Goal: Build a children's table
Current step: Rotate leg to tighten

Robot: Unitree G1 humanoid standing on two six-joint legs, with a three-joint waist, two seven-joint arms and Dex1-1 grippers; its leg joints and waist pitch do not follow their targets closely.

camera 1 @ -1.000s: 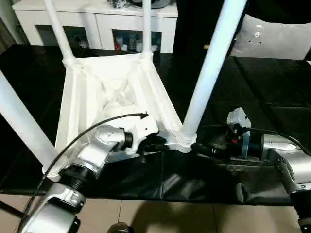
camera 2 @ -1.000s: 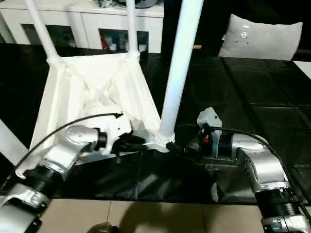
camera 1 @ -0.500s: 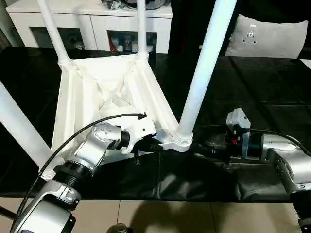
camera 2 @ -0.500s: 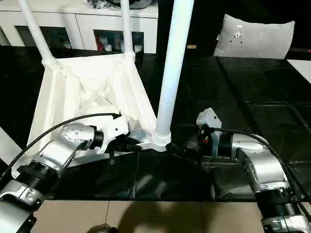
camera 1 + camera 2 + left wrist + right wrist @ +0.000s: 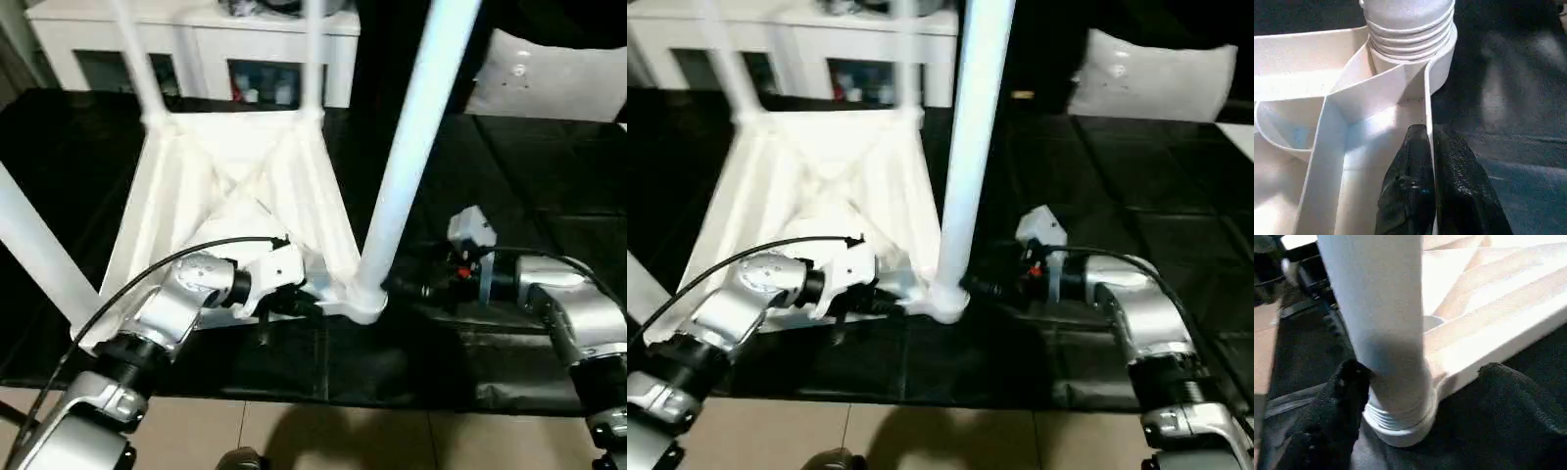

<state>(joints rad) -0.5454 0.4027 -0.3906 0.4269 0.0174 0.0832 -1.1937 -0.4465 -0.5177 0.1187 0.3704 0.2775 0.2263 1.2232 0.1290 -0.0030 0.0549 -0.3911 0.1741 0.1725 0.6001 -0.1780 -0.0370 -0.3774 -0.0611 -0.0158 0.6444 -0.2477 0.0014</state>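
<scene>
You've got the large black-covered work table [image 5: 549, 186], and lying on it upside down, the small white plastic children's table [image 5: 235, 186], legs up.

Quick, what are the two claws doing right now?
Left gripper: shut on the children's table rim.
Right gripper: open, fingers either side of the near leg.

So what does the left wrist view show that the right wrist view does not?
Left wrist view alone: the left pincer shut on the thin side wall of the children's table.

Right wrist view alone: the right pincer, its fingers standing either side of the leg.

Both: that leg's ribbed base in its corner socket, and the black table cover.
</scene>
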